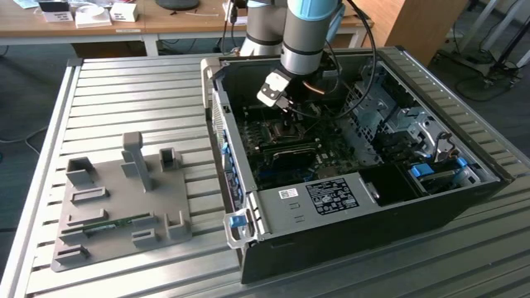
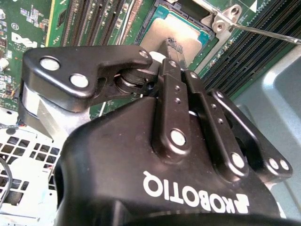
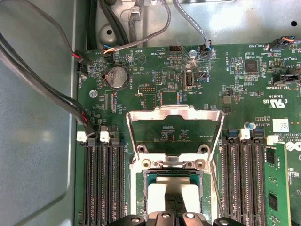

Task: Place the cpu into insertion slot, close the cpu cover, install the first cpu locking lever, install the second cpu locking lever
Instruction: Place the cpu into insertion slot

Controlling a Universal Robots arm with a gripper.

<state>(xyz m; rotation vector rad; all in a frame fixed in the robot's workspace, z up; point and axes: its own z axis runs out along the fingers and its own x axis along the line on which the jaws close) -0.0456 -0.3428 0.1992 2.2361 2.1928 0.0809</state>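
Exterior view, gripper (image 1: 288, 119): low inside the computer case (image 1: 248, 211), above the motherboard (image 1: 331, 152); tips and chip lost in shadow.
Second wrist view, cpu (image 2: 160, 35): flat in the insertion slot (image 2: 151, 19); fingertips (image 2: 172, 46) pinched together on its middle, clasping nothing; best pressed lightly, straight down.
First wrist view, cpu cover (image 3: 175, 111): standing open beyond the slot; near edge of cpu hidden behind fingers (image 3: 162, 217).

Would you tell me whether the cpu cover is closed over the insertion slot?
No, the cpu cover stands swung open, with green motherboard visible through its window.
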